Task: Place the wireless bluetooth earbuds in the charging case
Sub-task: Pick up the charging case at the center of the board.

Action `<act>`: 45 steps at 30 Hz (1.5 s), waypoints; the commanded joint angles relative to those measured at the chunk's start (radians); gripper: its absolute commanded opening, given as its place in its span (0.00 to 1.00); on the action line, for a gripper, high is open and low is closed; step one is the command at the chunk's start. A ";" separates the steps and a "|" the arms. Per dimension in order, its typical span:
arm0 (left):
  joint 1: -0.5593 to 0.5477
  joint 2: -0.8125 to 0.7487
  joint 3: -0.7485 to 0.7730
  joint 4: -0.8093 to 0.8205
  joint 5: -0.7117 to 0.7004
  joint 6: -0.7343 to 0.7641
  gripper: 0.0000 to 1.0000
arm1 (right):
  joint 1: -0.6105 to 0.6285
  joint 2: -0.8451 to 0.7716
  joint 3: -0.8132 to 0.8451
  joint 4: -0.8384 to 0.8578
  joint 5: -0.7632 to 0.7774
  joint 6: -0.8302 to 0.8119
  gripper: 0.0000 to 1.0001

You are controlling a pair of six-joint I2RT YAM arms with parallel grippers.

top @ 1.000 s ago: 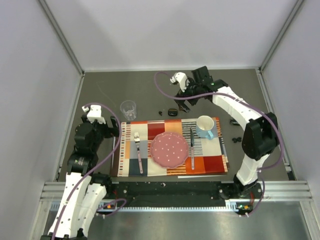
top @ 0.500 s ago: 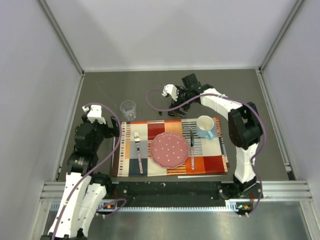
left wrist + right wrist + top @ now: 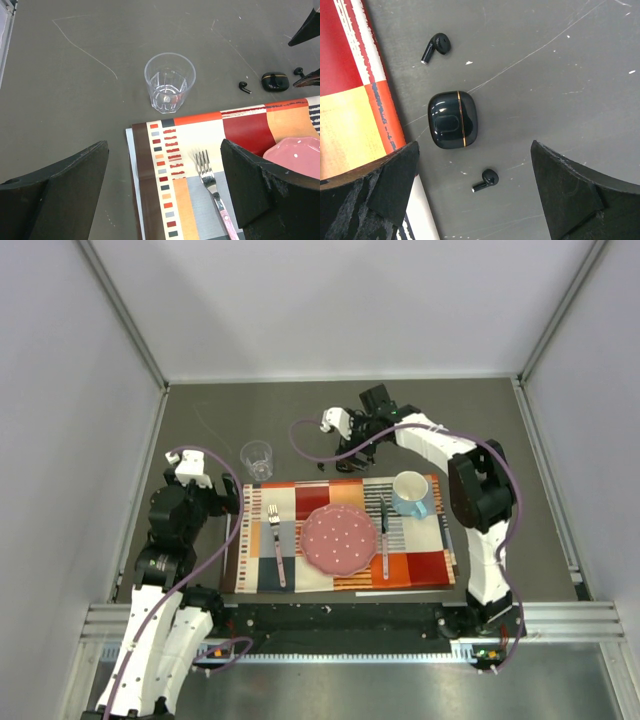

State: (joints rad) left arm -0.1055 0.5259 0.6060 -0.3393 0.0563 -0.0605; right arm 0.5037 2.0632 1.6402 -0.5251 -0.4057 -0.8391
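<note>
Your scratched grey table point(image 3: 570, 75) sits inside pale walls point(image 3: 350, 310). The case point(image 3: 452, 120), seemingly closed, lies beside the mat point(image 3: 350, 125), earbuds point(image 3: 436, 46) either side. Left gripper point(image 3: 164, 145) and right gripper point(image 3: 475, 150) both gape, empty.

A clear glass point(image 3: 170, 82) stands on the table point(image 3: 75, 100) beyond the placemat point(image 3: 240, 125). Right of it lie an earbud point(image 3: 243, 87) and the closed charging case point(image 3: 274, 81).

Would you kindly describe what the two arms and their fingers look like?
The left arm and right arm both have white links joined by black joints. A purple cable loops along each, and a white block caps each wrist. The fingers are matte black, chunky wedges.
</note>
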 commanded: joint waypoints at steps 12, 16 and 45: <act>0.000 -0.007 0.005 0.057 0.007 0.014 0.99 | 0.010 0.067 0.081 -0.029 -0.036 -0.051 0.91; 0.001 -0.007 0.003 0.057 0.005 0.016 0.99 | 0.010 0.109 0.133 -0.059 -0.036 -0.054 0.91; 0.000 -0.003 0.001 0.057 0.005 0.018 0.99 | 0.013 0.121 0.185 -0.099 -0.071 -0.120 0.96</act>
State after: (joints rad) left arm -0.1055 0.5262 0.6060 -0.3367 0.0559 -0.0525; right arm 0.5037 2.2047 1.7638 -0.6220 -0.4091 -0.9119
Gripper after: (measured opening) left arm 0.988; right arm 0.950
